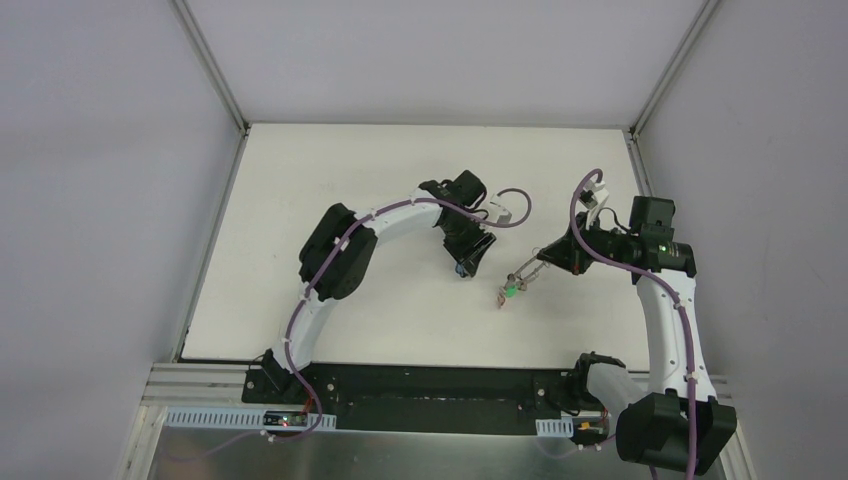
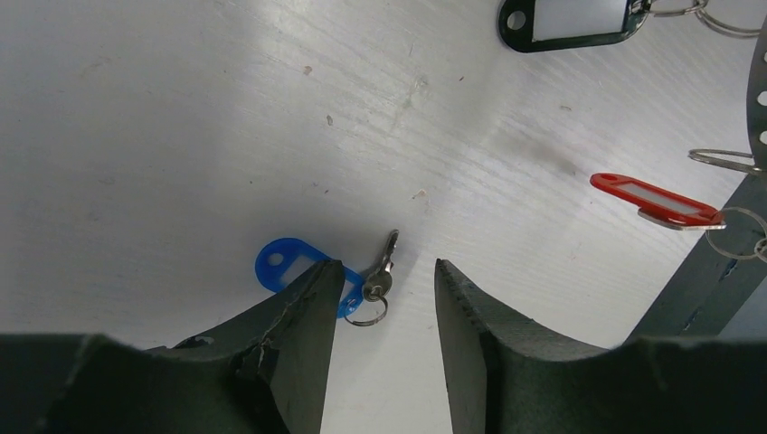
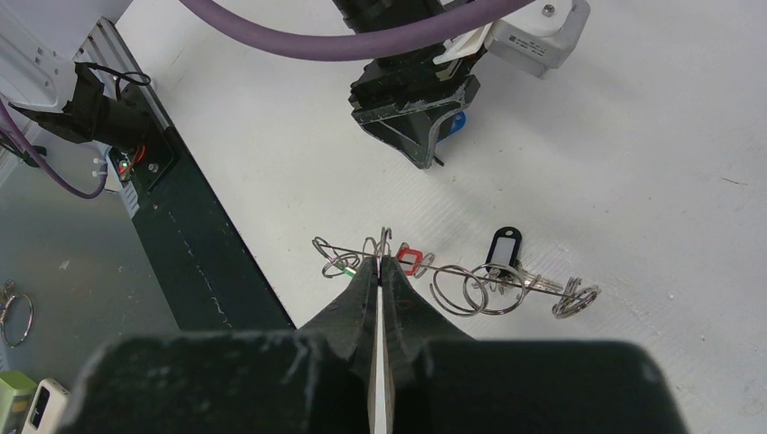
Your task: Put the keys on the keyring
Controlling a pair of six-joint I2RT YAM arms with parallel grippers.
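Observation:
My left gripper [image 2: 387,267] is open, low over the table. A silver key [image 2: 387,258] with a blue tag [image 2: 282,264] and a small split ring lies between its fingertips; the left finger covers part of the tag. My right gripper [image 3: 381,262] is shut on the rim of the keyring [image 3: 452,269], seen edge-on and held off the table. A red-tagged key [image 3: 409,260], a black-tagged key [image 3: 502,249] and a green-tagged key [image 3: 348,268] hang from its loops. In the top view the right gripper [image 1: 542,254] holds the ring with the green tag [image 1: 510,289] hanging, right of the left gripper [image 1: 470,256].
The black base rail [image 1: 430,385] runs along the table's near edge. Grey walls close in the white table [image 1: 330,180] at back and sides. The left gripper [image 3: 421,122] stands just behind the held ring in the right wrist view.

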